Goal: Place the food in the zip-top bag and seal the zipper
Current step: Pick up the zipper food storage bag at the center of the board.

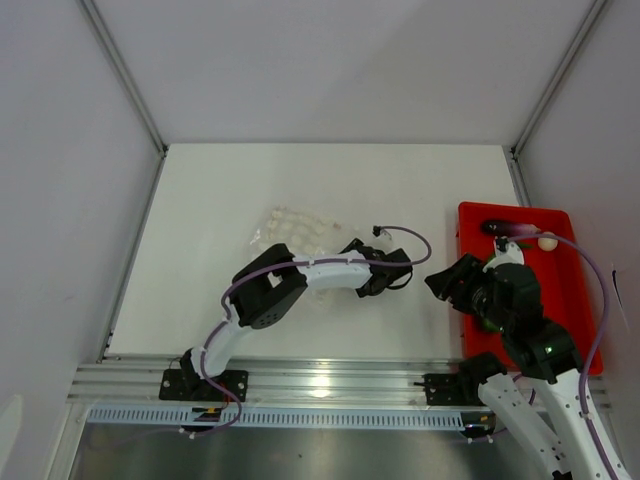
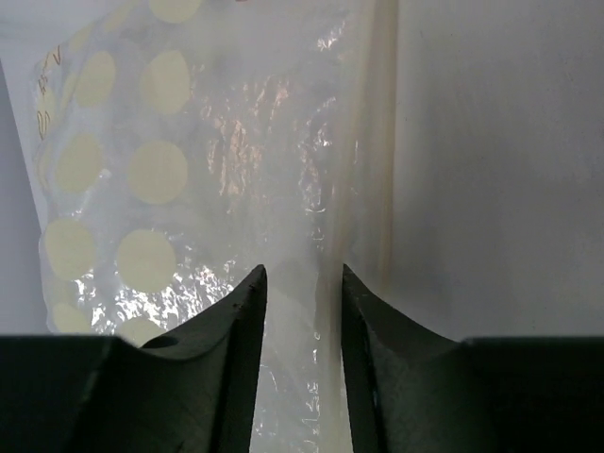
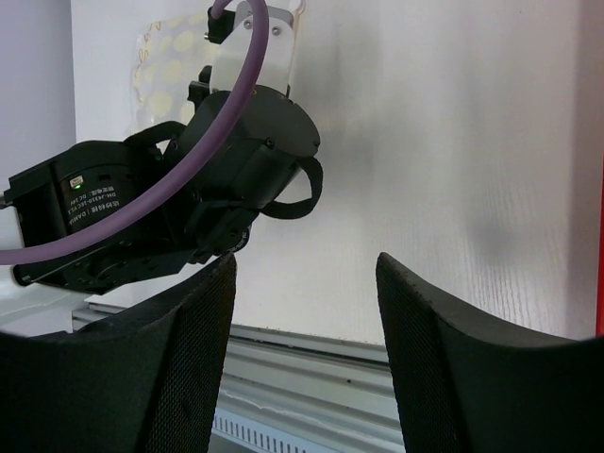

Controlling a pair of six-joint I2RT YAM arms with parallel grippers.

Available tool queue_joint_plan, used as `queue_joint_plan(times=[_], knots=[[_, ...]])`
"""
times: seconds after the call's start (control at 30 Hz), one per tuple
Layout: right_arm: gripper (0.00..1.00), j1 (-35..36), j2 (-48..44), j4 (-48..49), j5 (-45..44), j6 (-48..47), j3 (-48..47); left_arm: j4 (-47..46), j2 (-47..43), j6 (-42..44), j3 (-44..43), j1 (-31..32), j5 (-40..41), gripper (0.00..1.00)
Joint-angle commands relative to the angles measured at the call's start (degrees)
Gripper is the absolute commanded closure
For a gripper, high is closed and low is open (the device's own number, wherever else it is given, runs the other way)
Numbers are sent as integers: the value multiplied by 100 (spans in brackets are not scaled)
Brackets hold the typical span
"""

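Two arms crowd the middle of the top view. The left arm [image 1: 330,270] bends across the tabletop [image 1: 220,220] to the zip-top bag [image 1: 295,232], which lies flat at centre. The right claw [image 1: 445,283] hangs released just right of that arm's wrist. None of the food is in the bag yet — a whitish ball [image 1: 547,241] and a dark long piece [image 1: 500,227] sit in the red tray [image 1: 575,300] at the right, well apart from it. The green pieces I cannot make out. I judge the nearness of the two arms the first hazard: a reach toward the bag could knock the left wrist or catch its purple cable [image 1: 405,230].

From the left wrist, the left claw [image 2: 300,274] is narrowly parted over the bag's right-hand edge band, probably the zipper [image 2: 368,142]; no film looks clamped. The glossy film could slip free or drag along the tabletop instead of opening, and a mouth left flat would turn the ball away. Faint print runs along the strip at bottom centre and at the upper left edge, both unreadable.

From the right wrist, the right claw's fingers [image 3: 179,321] stand apart with nothing between them. The left arm's motor housing [image 3: 245,142] fills the upper left — small white lettering beside a green light there is too small to read.
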State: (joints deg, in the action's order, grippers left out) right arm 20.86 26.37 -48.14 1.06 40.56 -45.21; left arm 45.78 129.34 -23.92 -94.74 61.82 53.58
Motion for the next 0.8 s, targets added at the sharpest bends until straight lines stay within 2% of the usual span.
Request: queue_joint_plan(times=[0.0,0.07,0.1,0.17,0.23,0.4,0.6,0.77], knots=[[37,-12,-44,42,87,93,39,-157,-145,46,61,-47,240,63],[37,-12,-44,68,114,102,47,-157,-251,46,96,-74,197,78],[37,-12,-36,68,114,102,47,-131,-295,37,113,-83,188,90],[37,-12,8,85,122,75,74,-96,-496,-7,131,-91,40,99],[37,-12,78,86,166,58,109,71,-707,-121,70,-100,-180,99],[37,-21,333,322,517,110,328,440,-1786,-218,166,-127,-1478,99],[37,-12,719,498,825,383,522,221,-3263,-192,728,-153,-2947,99],[39,67,1045,990,1133,848,548,-42,-3687,-262,983,-153,-3669,99]])
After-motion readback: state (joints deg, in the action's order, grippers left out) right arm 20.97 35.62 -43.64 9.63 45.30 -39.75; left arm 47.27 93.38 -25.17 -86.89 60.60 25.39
